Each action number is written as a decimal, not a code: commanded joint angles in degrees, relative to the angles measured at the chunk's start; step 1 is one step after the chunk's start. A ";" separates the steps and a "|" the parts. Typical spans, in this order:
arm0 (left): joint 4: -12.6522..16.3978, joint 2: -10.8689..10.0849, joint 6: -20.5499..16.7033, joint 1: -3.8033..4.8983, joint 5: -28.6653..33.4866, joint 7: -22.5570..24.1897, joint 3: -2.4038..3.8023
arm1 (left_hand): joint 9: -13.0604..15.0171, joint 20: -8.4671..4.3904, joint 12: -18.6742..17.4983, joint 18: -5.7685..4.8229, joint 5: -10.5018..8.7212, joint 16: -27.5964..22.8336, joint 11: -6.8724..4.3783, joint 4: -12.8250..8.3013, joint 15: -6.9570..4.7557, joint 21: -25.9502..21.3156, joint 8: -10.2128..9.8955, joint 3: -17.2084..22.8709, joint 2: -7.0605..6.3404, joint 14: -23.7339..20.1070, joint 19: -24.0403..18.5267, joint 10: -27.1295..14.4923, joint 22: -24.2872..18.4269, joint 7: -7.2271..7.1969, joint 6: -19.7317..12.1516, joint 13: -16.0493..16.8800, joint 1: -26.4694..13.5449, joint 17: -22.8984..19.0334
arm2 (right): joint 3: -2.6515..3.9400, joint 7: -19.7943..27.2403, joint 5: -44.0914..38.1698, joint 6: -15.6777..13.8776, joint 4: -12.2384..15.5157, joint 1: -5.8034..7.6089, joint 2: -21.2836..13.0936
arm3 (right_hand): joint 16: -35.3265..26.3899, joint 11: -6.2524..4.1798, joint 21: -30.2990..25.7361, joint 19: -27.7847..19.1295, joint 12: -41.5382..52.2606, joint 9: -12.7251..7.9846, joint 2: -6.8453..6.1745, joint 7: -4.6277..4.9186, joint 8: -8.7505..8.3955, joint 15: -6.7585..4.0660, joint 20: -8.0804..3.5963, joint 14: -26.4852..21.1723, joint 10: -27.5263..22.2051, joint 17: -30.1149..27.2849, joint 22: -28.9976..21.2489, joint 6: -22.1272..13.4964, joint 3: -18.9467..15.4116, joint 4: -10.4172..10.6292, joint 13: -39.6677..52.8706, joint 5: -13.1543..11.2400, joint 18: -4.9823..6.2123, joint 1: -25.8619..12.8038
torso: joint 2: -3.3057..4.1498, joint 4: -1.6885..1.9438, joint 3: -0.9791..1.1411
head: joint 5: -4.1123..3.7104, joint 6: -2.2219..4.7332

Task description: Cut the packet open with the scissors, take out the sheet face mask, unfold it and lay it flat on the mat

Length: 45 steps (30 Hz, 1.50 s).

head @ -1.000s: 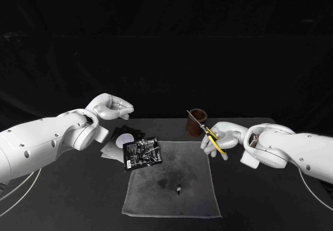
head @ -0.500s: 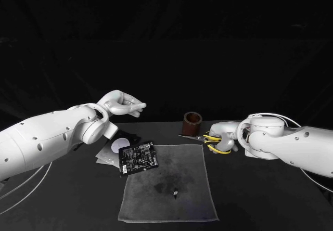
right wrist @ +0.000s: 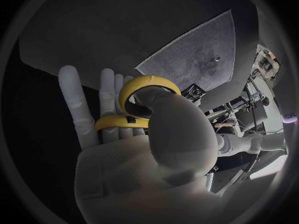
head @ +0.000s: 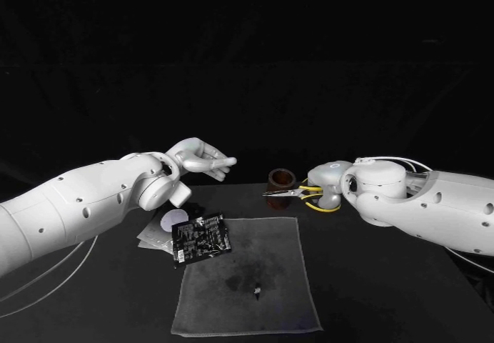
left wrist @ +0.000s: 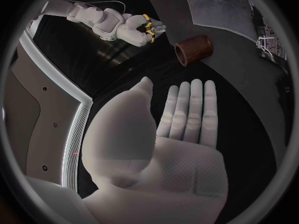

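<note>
Fingers (head: 220,162) of my left hand (head: 200,158) are spread and hold nothing; the hand hangs raised above the left far part of the counter (head: 391,271). From my left wrist the palm (left wrist: 181,134) shows open and the fingers straight, side by side. Below and nearer to me lies the packet (head: 200,239), black with pale print, flat on the mat's left far corner, with part of it past the mat's edge. A pale disc (head: 177,216) and some grey sheets lie just left of it. The grey mat (head: 247,300) lies spread before me, with a small dark speck (head: 256,290) near its middle. Beyond the mat's far edge a brown cup (head: 282,179) stands upright. Just right of it my right hand (head: 323,179) grips the scissors (head: 309,193); the blades point at the cup. From my right wrist the thumb passes through one yellow loop (right wrist: 146,89).
</note>
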 commanded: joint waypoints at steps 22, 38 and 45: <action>-7.67 10.94 11.72 0.58 -5.36 -1.80 0.38 | -1.26 2.87 -3.68 -0.08 0.08 -7.55 2.01 0.21 2.42 -5.81 -2.52 -7.42 1.56 -4.92 -8.20 -3.56 -3.02 1.60 -2.83 -0.30 0.19 -1.73 | 0.06 -1.16 -9.47 -6.02 1.41 0.75 2.75 | -4.93 0.43 1.82 -8.29 -0.01 -0.86 -1.83 0.24 -3.04 1.68 -1.24 -5.74 -5.02 -3.22 2.11 -2.71 0.07 -0.24 -0.32 0.14 9.09 2.93 | 0.02 0.05 0.11 | 0.03 0.52; -5.19 11.33 19.94 0.64 -4.00 -4.10 0.41 | -1.45 2.80 -3.26 0.12 0.05 -8.41 1.80 0.04 2.10 -5.71 -2.54 -9.21 4.07 -2.99 -7.36 -3.47 -3.20 1.41 -2.40 -0.14 1.69 -1.40 | 0.07 -1.61 -12.62 -4.86 4.24 0.75 4.48 | -5.12 0.38 2.11 -8.39 -0.09 -0.89 -1.89 0.19 -3.18 1.64 -1.18 -5.86 -5.18 -3.48 2.32 -2.80 0.03 -0.22 -0.35 0.14 9.09 3.09 | -0.05 0.09 -0.11 | -0.04 0.39; -4.59 10.88 22.34 0.65 -2.09 -4.81 0.41 | -1.16 1.82 -2.15 0.42 0.04 -5.54 0.52 -0.09 0.42 -3.23 -1.50 -8.99 5.74 2.18 -3.29 -0.06 -2.14 0.49 0.02 0.35 3.43 0.79 | 0.06 -1.50 -13.17 -4.86 4.20 0.75 4.73 | -5.15 0.37 2.18 -8.43 -0.06 -0.88 -1.83 0.18 -3.18 1.61 -1.15 -5.85 -5.14 -3.55 2.37 -2.74 0.04 -0.18 -0.34 0.14 9.08 3.16 | -0.03 0.15 -0.16 | -0.03 0.28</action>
